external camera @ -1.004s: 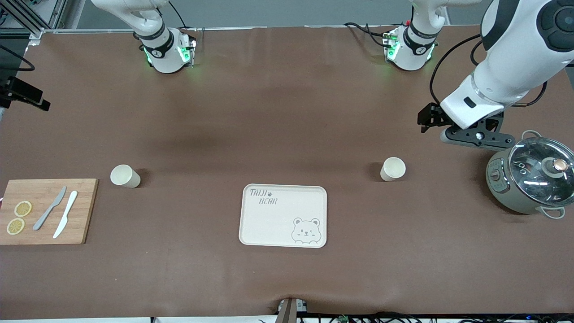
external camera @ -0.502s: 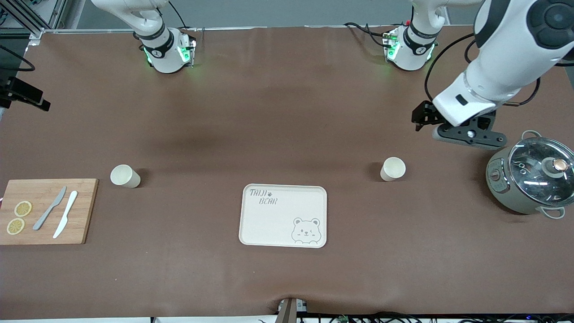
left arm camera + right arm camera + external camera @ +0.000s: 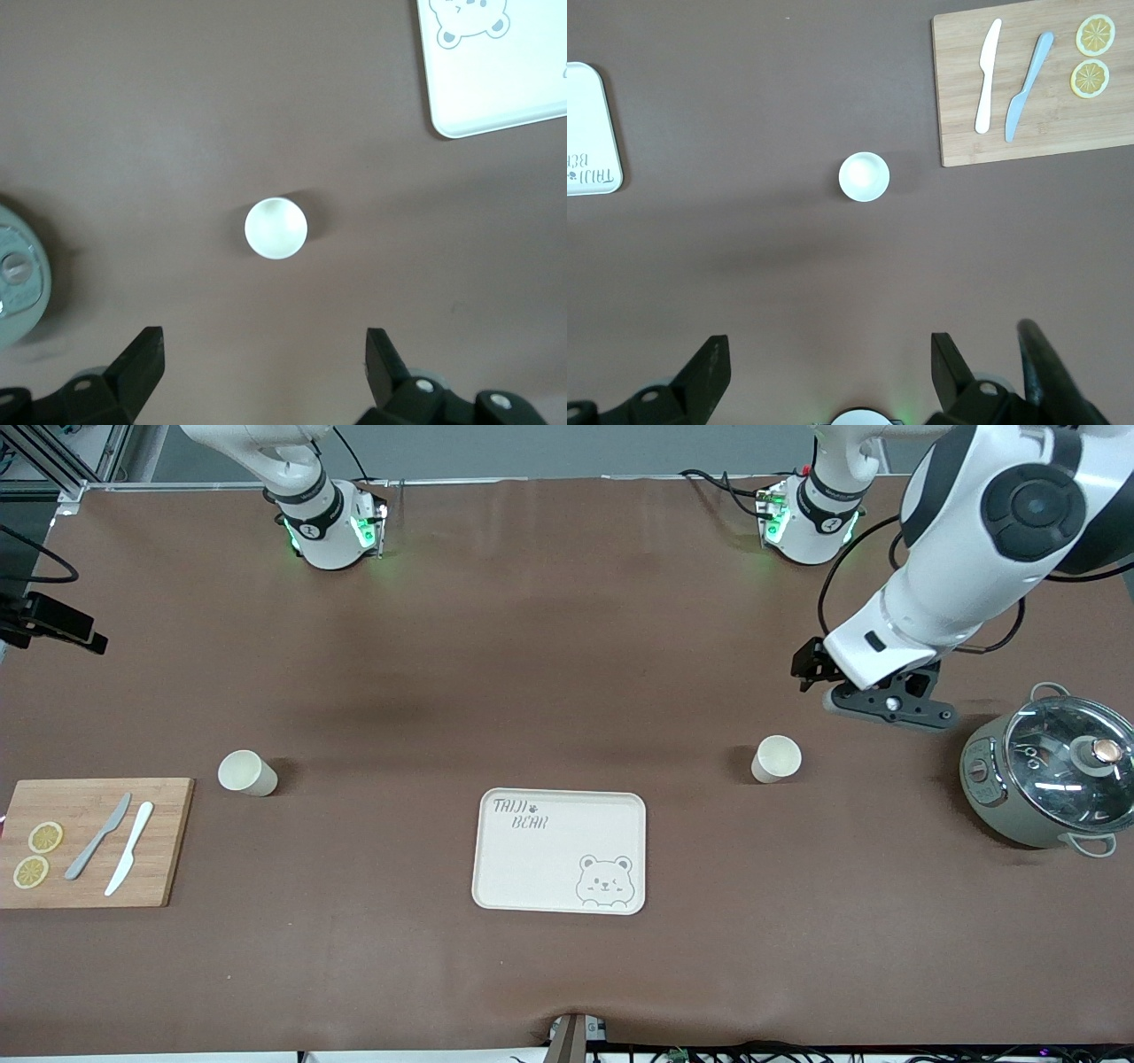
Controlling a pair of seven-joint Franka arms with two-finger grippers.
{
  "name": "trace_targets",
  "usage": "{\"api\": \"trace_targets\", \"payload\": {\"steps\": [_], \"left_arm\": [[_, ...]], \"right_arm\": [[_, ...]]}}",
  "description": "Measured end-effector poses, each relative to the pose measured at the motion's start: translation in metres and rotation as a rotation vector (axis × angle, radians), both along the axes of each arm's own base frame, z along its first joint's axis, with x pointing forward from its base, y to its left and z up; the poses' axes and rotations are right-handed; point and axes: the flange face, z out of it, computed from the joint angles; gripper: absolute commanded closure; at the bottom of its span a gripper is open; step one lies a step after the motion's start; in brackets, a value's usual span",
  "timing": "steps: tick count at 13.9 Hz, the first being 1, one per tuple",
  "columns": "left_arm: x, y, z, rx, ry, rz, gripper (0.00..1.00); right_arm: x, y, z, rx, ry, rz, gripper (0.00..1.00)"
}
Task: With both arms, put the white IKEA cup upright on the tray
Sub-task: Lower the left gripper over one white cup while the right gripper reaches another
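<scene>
A white cup (image 3: 776, 759) stands upright on the brown table toward the left arm's end, also in the left wrist view (image 3: 275, 227). A second white cup (image 3: 247, 772) stands upright toward the right arm's end, also in the right wrist view (image 3: 864, 176). The cream tray (image 3: 560, 868) with the bear face lies between them, nearer the front camera, with nothing on it. My left gripper (image 3: 808, 666) is open and empty in the air just short of the first cup (image 3: 264, 354). My right gripper (image 3: 828, 359) is open and empty, high over the table between its base and the second cup.
A grey-green pot with a glass lid (image 3: 1045, 779) stands at the left arm's end, beside the left gripper. A wooden cutting board (image 3: 89, 841) with two knives and two lemon slices lies at the right arm's end, close to the second cup.
My left arm has swung away from the pot toward the first cup, still open and empty. The cups and tray have not moved.
</scene>
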Motion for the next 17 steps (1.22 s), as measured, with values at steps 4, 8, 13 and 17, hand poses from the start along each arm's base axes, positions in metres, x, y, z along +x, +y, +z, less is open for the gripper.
{"api": "trace_targets", "payload": {"steps": [4,8,13,17], "left_arm": [[-0.01,0.013,-0.052,0.006,0.009,-0.015,0.0],[-0.019,0.044,-0.101,-0.003,-0.034,-0.038,0.0],[-0.039,0.067,-0.165,-0.023,-0.092,-0.036,0.0],[-0.047,0.068,-0.193,-0.039,-0.122,-0.039,0.0]], "right_arm": [[0.002,-0.006,-0.004,-0.001,0.008,-0.011,0.0],[0.012,-0.008,-0.025,-0.003,0.046,-0.015,0.0],[0.026,-0.03,-0.059,-0.004,0.1,-0.052,0.0],[0.032,-0.032,-0.068,-0.018,0.1,-0.052,0.0]]}}
